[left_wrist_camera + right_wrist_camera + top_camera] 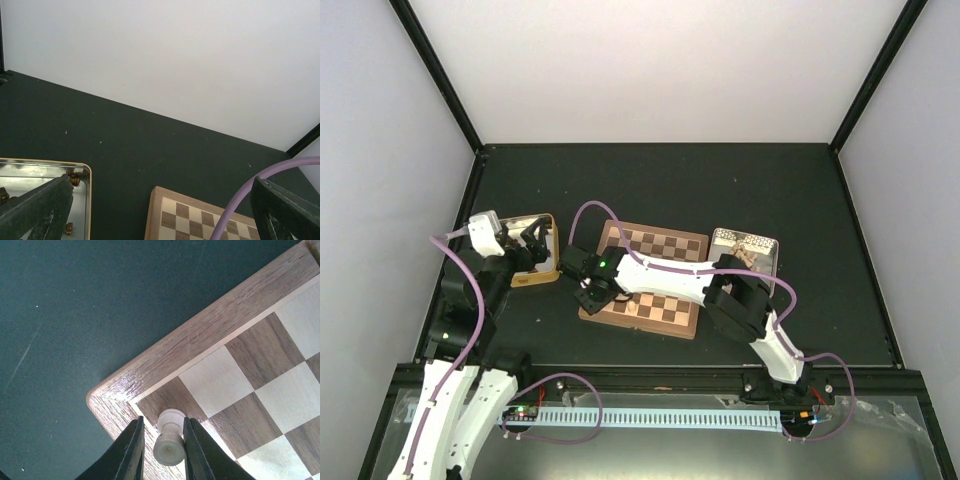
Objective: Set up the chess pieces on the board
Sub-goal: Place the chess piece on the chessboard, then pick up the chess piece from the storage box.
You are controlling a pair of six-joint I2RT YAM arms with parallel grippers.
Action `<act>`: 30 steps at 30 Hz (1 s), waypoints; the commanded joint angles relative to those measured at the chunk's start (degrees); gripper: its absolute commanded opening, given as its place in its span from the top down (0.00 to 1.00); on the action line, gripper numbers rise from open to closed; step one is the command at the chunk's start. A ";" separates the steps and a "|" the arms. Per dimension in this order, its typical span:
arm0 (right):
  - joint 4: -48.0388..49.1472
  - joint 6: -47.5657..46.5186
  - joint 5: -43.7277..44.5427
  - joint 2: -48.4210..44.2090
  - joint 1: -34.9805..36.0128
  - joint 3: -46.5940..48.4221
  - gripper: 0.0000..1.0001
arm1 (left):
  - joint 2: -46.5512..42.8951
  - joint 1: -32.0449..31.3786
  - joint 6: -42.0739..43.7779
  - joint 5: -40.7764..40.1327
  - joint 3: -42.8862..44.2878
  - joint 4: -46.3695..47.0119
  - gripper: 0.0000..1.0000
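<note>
The right claw [163, 427] stands with its two fingers either side of a pale chess piece [170, 440]. They are parted slightly wider than the piece, with a sliver of gap at the left finger, so it is loosely flanked, not clamped. The piece stands upright on the dark corner square directly under the claw. The board [200, 350] has its rounded corner and border just left of the fingers. Beyond that edge, left of and ahead of the claw, lies bare dark table [75, 315]. To the claw's right the squares in view are unoccupied.

The left claw [161, 182] hangs wide open, holding nothing. A metal tin [45, 162] with dark pieces [75, 177] sits under its left finger. The board's far corner is below and between the fingers, and open table lies ahead up to the white wall.
</note>
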 commanded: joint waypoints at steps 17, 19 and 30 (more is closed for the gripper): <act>12.94 9.07 10.67 -31.28 -10.61 -22.96 0.62 | 2.80 0.46 2.30 3.19 2.42 0.10 0.01; 13.12 10.82 13.07 -37.32 -15.38 -29.31 0.62 | 3.83 0.39 2.84 4.12 2.46 0.46 0.01; 13.51 10.32 13.81 -48.91 -40.99 -50.96 0.66 | 6.57 0.46 2.05 9.23 0.73 5.95 0.01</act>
